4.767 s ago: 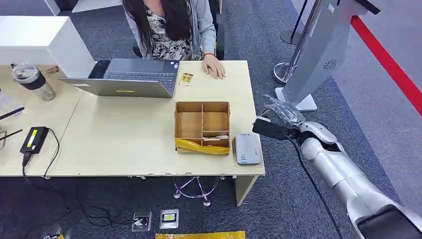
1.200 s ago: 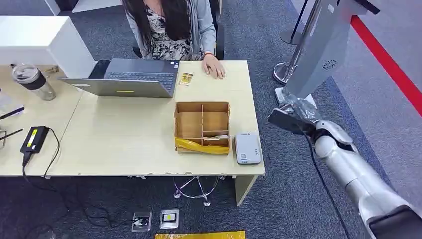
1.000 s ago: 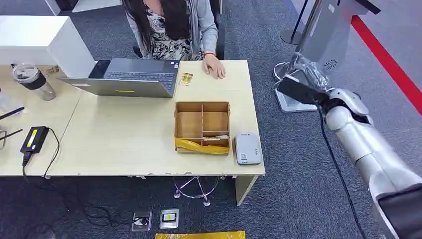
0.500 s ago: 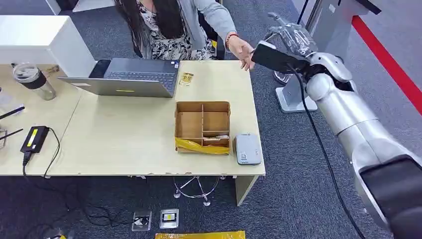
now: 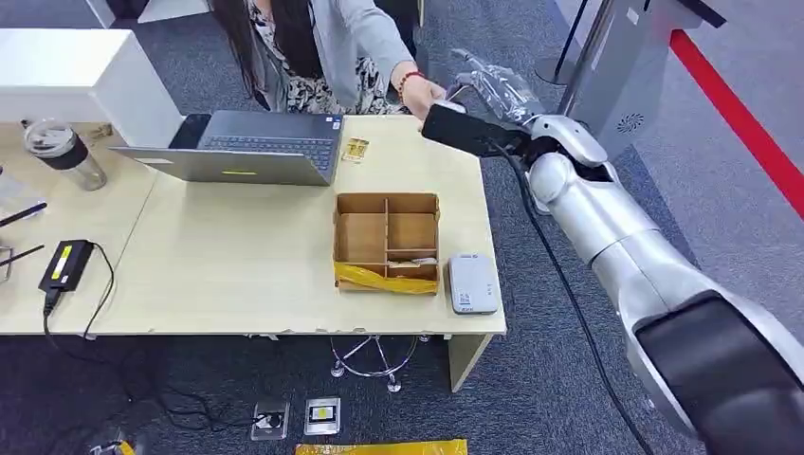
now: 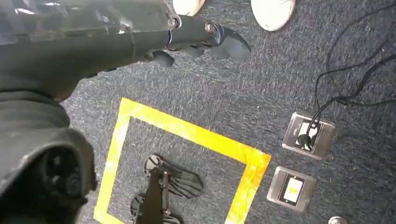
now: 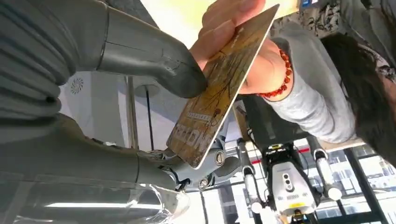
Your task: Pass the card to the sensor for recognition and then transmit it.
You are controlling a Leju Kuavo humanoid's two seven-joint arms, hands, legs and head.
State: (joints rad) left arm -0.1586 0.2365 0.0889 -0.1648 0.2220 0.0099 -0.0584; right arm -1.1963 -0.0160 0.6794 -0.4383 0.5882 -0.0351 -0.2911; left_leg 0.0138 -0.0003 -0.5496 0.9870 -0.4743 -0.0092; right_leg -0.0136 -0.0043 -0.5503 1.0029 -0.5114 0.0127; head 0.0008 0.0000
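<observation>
In the right wrist view a gold-brown card (image 7: 219,88) is pinched between my right hand's thick grey thumb (image 7: 154,60) and its fingers. A person's fingers (image 7: 224,23) also grip the card's far end. In the head view my right hand (image 5: 493,90), wrapped in clear plastic, is raised over the desk's far right corner, meeting the person's hand (image 5: 424,93). The grey card sensor (image 5: 472,282) lies flat near the desk's front right corner, well away from the hand. My left hand (image 6: 201,39) hangs above the carpet, fingers stretched out and holding nothing.
A brown compartment box (image 5: 386,242) stands left of the sensor. A laptop (image 5: 246,147) and a small gold item (image 5: 355,149) lie before the seated person. A grey kiosk stand (image 5: 616,85) rises right of the desk (image 5: 237,256). A bottle (image 5: 64,152) is far left.
My right arm swung up from beside the desk's right edge to its far corner. The person lifted a hand off the desk and took hold of the card.
</observation>
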